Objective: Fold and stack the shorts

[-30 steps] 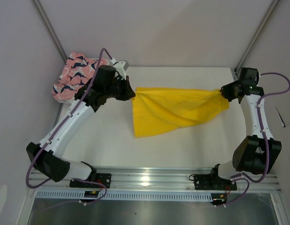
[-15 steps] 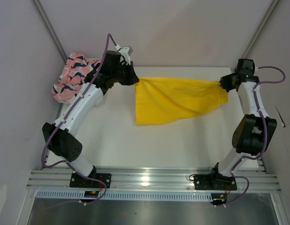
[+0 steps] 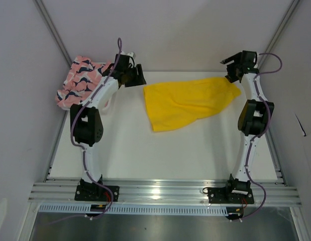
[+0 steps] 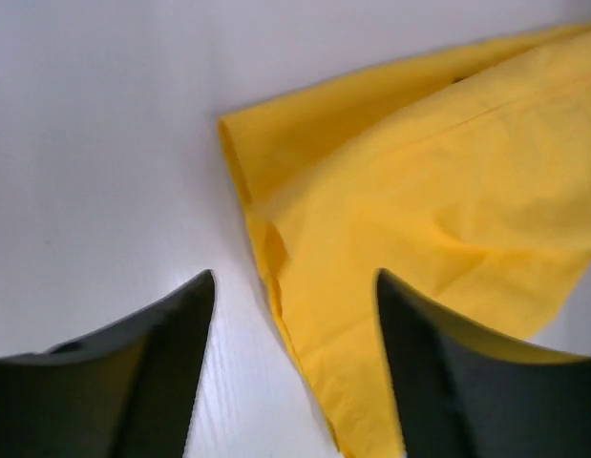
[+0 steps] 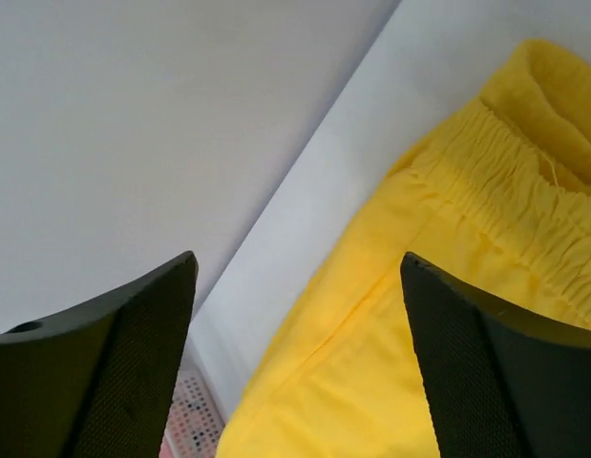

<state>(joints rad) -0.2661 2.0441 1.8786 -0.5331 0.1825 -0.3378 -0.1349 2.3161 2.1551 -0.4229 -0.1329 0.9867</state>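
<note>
Claws both stand apart, gripping nothing: left claw (image 3: 138,76) at the left edge of the yellow shorts (image 3: 188,100), right claw (image 3: 229,70) above their waistband end. Two pairs: yellow spread far-centre, pink shorts (image 3: 79,81) bunched far-left. White surface (image 3: 170,150) shows broadly nearer the bases.

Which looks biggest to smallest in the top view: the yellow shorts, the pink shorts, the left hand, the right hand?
1. yellow shorts, spread out
2. pink shorts, bunched up
3. left hand and right hand: they look alike, so I won't rank them against each other
</note>
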